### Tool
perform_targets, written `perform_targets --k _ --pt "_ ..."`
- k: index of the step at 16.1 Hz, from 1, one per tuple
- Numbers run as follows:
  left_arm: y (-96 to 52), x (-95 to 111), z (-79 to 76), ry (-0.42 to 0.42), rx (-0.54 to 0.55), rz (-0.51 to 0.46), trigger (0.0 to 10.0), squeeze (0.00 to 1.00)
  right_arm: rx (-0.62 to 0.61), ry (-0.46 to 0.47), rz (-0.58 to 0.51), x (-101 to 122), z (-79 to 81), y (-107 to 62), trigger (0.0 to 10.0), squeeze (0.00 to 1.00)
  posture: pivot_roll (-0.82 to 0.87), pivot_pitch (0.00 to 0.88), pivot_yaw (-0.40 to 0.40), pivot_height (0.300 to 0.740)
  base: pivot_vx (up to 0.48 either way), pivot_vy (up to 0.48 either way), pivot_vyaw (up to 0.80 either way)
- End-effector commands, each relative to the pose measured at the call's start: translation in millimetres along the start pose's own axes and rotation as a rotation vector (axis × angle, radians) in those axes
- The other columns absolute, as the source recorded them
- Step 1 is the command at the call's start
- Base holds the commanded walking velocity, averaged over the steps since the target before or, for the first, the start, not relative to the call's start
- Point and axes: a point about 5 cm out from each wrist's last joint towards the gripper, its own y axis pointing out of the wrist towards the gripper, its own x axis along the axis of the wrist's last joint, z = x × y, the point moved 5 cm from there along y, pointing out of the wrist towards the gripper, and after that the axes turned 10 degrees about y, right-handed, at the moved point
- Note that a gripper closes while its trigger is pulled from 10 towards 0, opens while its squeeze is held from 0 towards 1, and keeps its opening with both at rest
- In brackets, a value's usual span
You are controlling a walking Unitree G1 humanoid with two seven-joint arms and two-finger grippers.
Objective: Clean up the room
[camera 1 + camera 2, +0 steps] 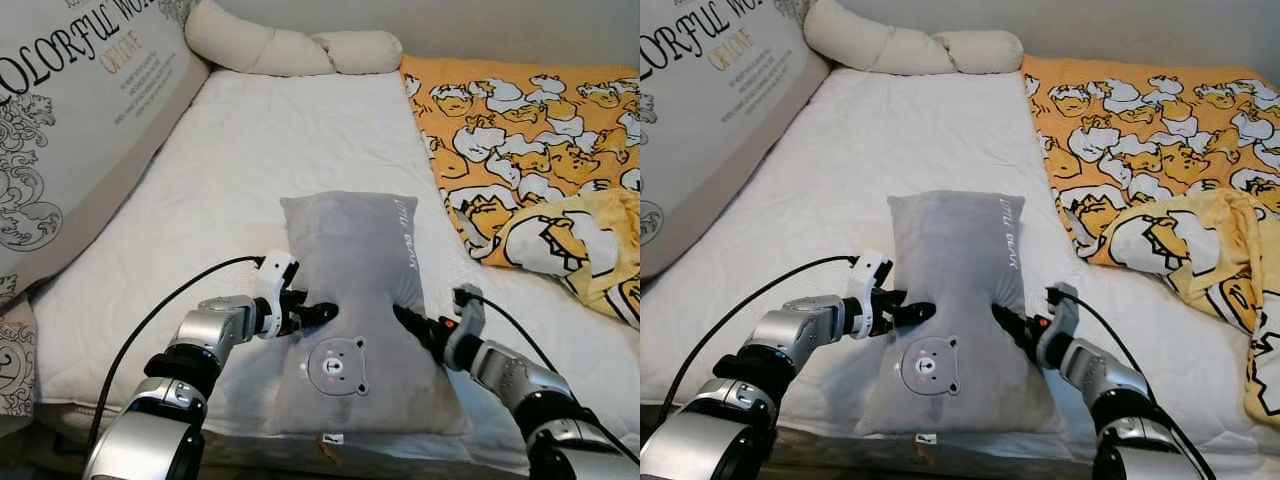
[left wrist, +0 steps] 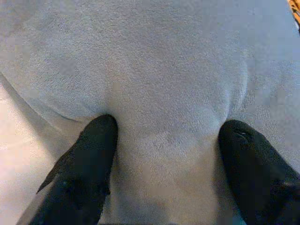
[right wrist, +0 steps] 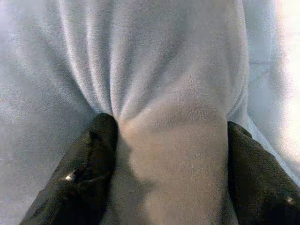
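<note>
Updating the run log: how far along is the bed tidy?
Done: nothing that shows. In hand: left gripper and right gripper each pinch a fold of the grey pillow lying on the mattress. Left: placing it; the yellow blanket lies rumpled.

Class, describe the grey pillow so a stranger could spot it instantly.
Start at the white mattress. At its near edge lies the grey pillow, pinched between the left tool and right tool. Alone here, it bears a small bear face.
</note>
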Motion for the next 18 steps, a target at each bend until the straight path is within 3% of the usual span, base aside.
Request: perform_targets --k 1,14,18 --pt "3.4 -1 -0.5 0.009 0.009 0.019 0.0 0.0 -0.017 -0.027 0.061 -16 0.8 6.0 0.0 0.0 0.08 0.0 0.027 0.74 0.0 0.0 0.0" --pt "4.9 1 1.9 0.007 0.032 -0.006 0.0 0.0 0.042 -0.085 -0.024 6 25.7 16.9 0.0 0.0 0.07 0.0 0.011 0.74 0.0 0.0 0.0" --pt "-4.3 38 10.2 0.11 0.092 -0.108 0.0 0.0 0.02 -0.223 -0.208 49 42.3 14.1 0.0 0.0 0.06 0.0 0.014 0.74 0.0 0.0 0.0"
